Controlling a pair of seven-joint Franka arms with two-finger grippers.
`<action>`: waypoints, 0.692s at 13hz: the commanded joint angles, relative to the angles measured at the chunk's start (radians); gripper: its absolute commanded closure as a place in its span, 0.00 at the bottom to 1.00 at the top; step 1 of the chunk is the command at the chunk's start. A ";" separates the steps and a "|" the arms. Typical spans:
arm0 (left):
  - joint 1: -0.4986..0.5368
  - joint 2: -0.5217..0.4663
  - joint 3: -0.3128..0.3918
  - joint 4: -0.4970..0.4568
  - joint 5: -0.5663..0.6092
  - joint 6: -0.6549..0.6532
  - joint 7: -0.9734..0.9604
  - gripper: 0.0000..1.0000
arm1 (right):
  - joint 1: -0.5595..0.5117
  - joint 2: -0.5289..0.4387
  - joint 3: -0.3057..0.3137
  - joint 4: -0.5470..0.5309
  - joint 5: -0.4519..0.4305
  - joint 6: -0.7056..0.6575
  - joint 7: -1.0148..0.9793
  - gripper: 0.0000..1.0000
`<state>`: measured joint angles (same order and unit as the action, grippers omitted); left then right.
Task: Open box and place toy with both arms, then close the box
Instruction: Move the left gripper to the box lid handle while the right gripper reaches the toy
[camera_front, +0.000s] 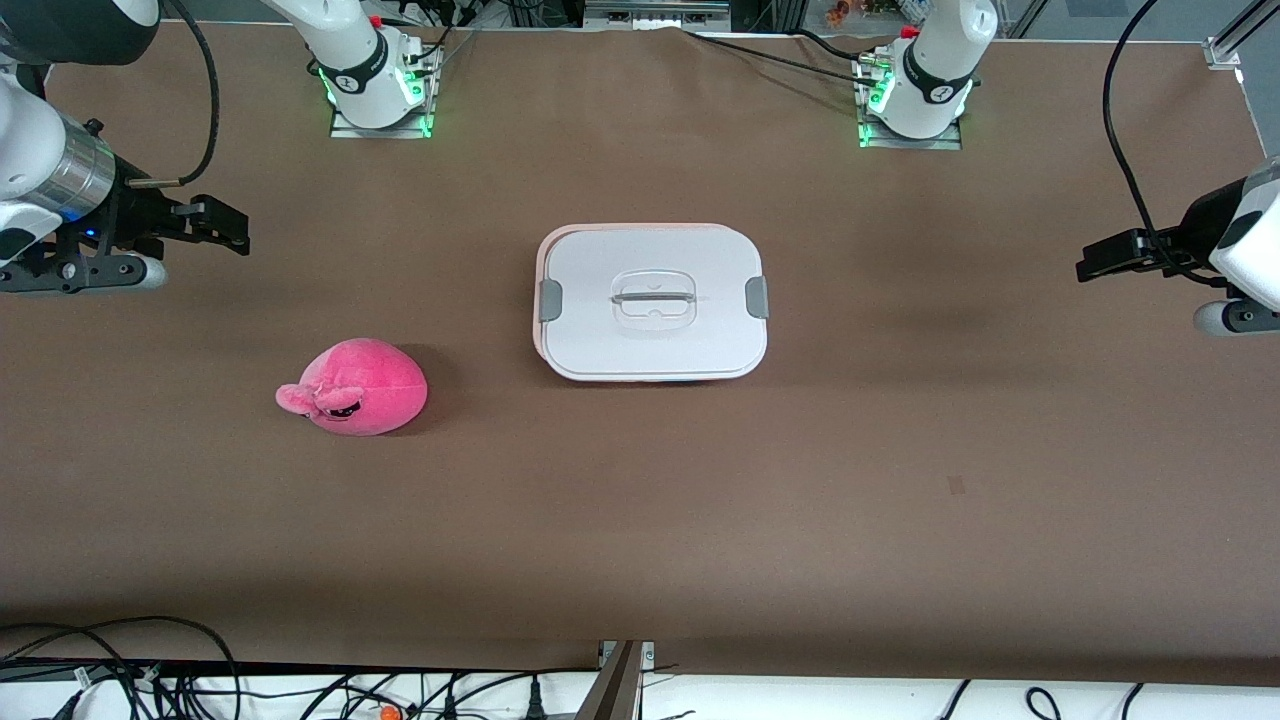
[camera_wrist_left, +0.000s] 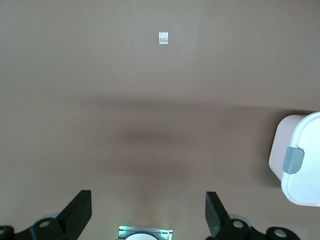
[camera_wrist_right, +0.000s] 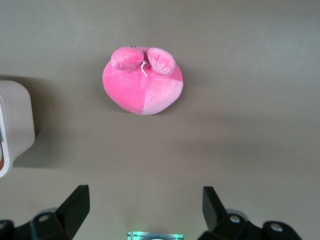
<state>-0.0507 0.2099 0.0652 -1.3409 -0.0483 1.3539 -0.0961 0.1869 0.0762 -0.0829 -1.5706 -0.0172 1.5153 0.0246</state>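
Observation:
The box (camera_front: 650, 300) sits shut in the middle of the table, its white lid on, grey clips at both ends and a clear handle (camera_front: 652, 297) on top. The hot-pink toy (camera_front: 355, 385) lies on the table toward the right arm's end, nearer the front camera than the box. My right gripper (camera_front: 235, 228) hangs open and empty in the air at the right arm's end. My left gripper (camera_front: 1090, 268) hangs open and empty at the left arm's end. The right wrist view shows the toy (camera_wrist_right: 142, 82) and a box corner (camera_wrist_right: 15, 125). The left wrist view shows the box's end (camera_wrist_left: 300, 160).
Brown table cloth all round. A small tape mark (camera_front: 956, 485) lies on the cloth toward the left arm's end, nearer the front camera than the box. Cables run along the table's front edge (camera_front: 200, 680).

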 joint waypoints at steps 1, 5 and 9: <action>0.005 0.022 0.004 0.034 -0.025 -0.009 0.004 0.00 | 0.002 0.008 0.000 0.023 0.000 -0.006 -0.005 0.00; -0.012 0.025 -0.005 0.035 -0.025 -0.007 0.001 0.00 | 0.000 0.007 -0.001 0.023 -0.003 -0.001 -0.003 0.00; -0.116 0.069 -0.050 0.057 -0.025 -0.007 0.001 0.00 | 0.000 0.007 -0.001 0.012 -0.004 0.011 -0.003 0.00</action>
<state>-0.1021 0.2311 0.0195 -1.3385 -0.0534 1.3543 -0.0951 0.1865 0.0765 -0.0831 -1.5704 -0.0171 1.5234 0.0246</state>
